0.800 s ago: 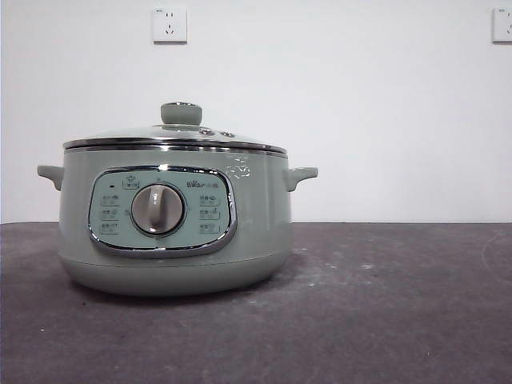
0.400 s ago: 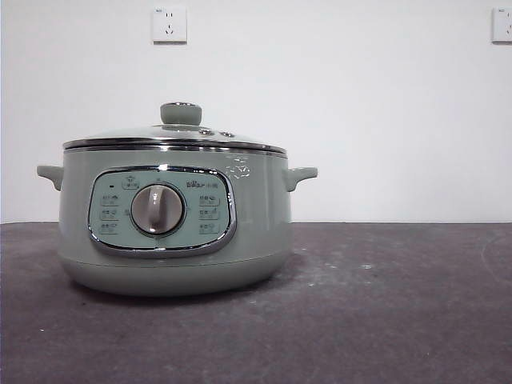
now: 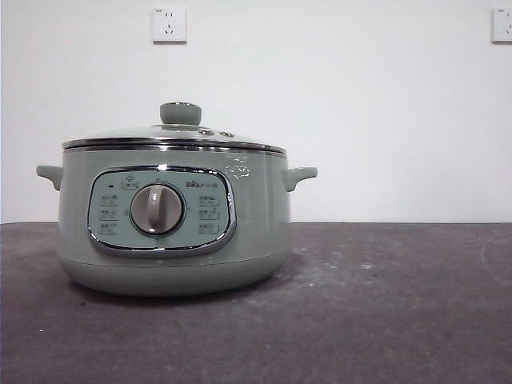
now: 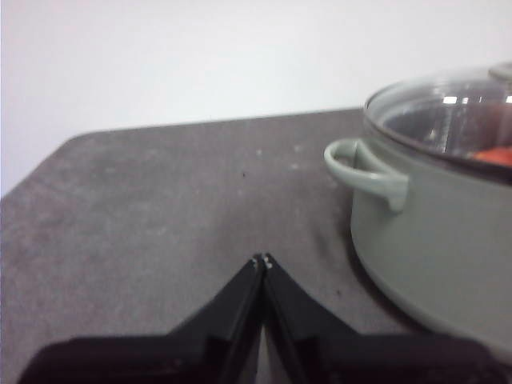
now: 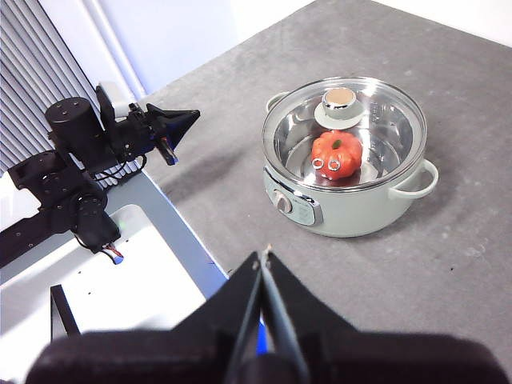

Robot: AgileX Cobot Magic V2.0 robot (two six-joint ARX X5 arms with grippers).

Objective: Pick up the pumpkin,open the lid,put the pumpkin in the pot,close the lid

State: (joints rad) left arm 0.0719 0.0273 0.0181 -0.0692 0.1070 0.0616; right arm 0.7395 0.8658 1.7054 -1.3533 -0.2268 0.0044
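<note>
Nothing is changed since a second ago: the pumpkin (image 5: 336,156) is sealed in the pot (image 3: 172,216) under the lid (image 3: 174,136); the task looks finished. Both grippers (image 4: 262,262) (image 5: 262,256) are clenched empty, withdrawn.

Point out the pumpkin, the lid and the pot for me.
pumpkin (image 5: 336,156): right wrist view, its orange body under the glass.
lid (image 3: 181,113): front view, its green knob.
pot (image 3: 260,216): front view, its bare side wall.

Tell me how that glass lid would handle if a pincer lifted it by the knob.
The lid is glass with a chrome rim, so probably rigid, breakable and fairly heavy. Its round knob looks smooth, so it may slip or let the lid swing. It sits on the pot.
</note>
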